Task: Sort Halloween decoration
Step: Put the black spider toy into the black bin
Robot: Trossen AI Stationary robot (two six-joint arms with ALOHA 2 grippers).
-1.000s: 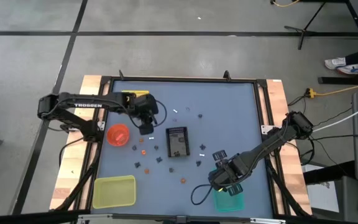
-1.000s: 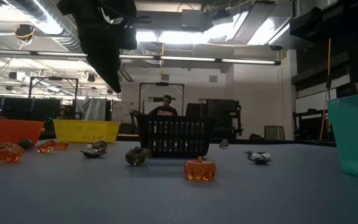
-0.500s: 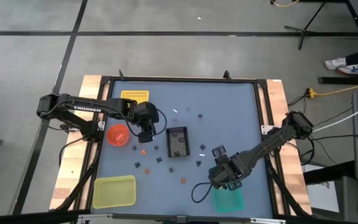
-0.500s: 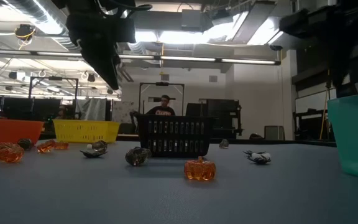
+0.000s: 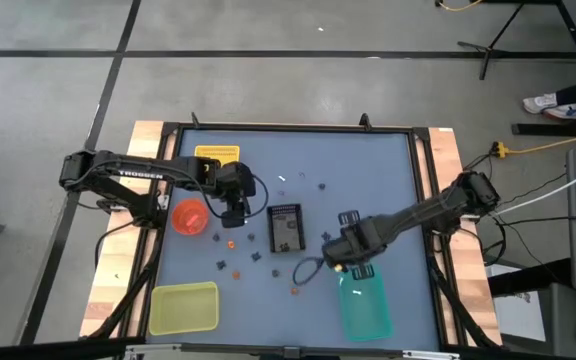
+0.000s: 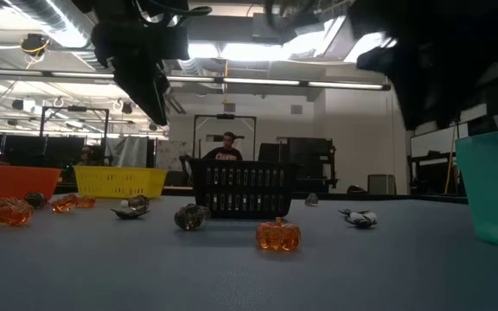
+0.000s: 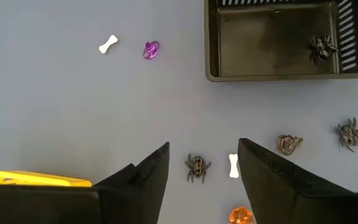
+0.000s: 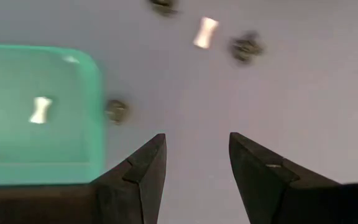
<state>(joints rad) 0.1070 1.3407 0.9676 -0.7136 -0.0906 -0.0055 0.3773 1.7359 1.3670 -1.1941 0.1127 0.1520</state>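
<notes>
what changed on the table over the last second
The right gripper swung from above the teal container up toward the table's middle, fingers open and empty. The left gripper slid slightly toward the black tray and now hangs open over the trinkets. Tray, containers and scattered trinkets stayed put.

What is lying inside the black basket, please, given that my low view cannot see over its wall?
Observer: The left wrist view shows one dark spider in the black tray, and nothing else in the part it covers.
Operator: Thank you. Is there anything in the teal container?
Observer: Yes, the right wrist view shows a white bone lying inside the teal container.
Operator: And is the left gripper holding anything?
Observer: No, the left gripper is open and empty, with a loose spider and a second bone on the table ahead of it.
</notes>
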